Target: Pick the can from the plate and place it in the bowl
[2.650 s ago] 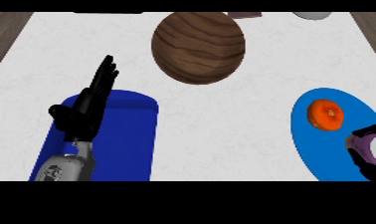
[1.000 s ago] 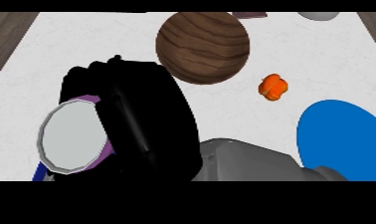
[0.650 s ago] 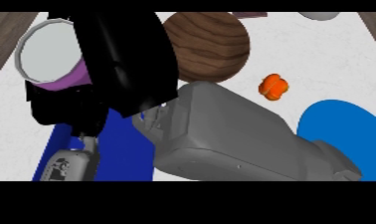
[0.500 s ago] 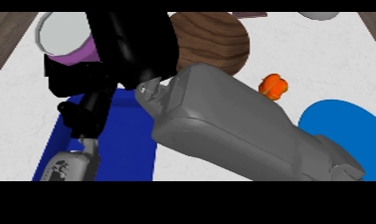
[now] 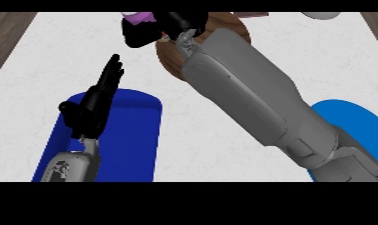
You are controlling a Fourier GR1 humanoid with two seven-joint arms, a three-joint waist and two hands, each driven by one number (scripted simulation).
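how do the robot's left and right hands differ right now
The left black hand is open, fingers straight and pointing up; the right black hand curls round a purple can. The left rests at the view's lower left; the right reaches by the brown wooden bowl. Both are black.

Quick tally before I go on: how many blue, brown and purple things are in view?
Blue: 2, the plate and a blue object by the left hand.
Brown: 1, the bowl.
Purple: 1, the can, in the right hand.
Total: 4.
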